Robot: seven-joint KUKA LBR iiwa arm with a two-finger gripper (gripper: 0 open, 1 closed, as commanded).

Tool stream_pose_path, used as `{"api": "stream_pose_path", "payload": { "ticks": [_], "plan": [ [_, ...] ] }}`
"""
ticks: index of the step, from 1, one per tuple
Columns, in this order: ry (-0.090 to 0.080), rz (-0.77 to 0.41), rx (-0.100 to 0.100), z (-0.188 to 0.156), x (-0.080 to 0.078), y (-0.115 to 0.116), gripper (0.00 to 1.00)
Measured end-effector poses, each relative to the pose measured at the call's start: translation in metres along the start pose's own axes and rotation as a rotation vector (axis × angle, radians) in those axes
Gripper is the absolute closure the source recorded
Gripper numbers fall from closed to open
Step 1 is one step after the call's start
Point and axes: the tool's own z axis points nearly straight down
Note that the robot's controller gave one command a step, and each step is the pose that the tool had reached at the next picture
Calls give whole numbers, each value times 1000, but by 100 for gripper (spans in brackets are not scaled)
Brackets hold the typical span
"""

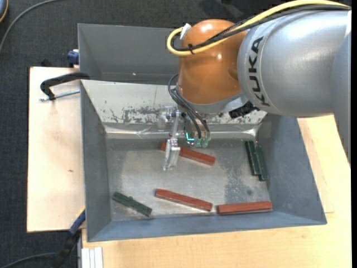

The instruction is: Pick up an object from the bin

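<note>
Light wooden board under a grey metal bin with sloped walls, seen from above.

Nearest, along the front of the bin floor, three things in a rough row:
- A dark green flat bar lies front left, diagonal and on its own.
- The front-centre red-brown flat bar is long and slightly tilted.
- The front-right red-brown flat bar lies along the foot of the front wall. Its left end is just beside the right end of the centre one; can't tell if they touch.

Further back on the right, a pair of dark green flat bars lies side by side, running front to back along the foot of the right wall.

Toward the back of the bin floor lies the mid-bin red-brown flat bar. It is diagonal and its left end is partly covered by the robot. The metal gripper is down low at that left end, touching the bar or just over it; can't tell which. Can't tell whether the gripper is apart or together, and the bar is not seen clamped in it. A small green-lit part sits on the gripper's right side, just above the bar.

Behind it is the scratched back wall. Over the back of the bin is the orange wrist cover, with a looped yellow cable and black cables running down to the gripper. The silver KUKA arm comes in from the right and covers the back right corner.
</note>
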Motion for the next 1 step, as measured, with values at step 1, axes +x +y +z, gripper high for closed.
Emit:
{"api": "stream_pose_path", "payload": {
  "ticks": [1],
  "plan": [
    [2, -30, 1, 135, 38, -37, 0]
  ]
}}
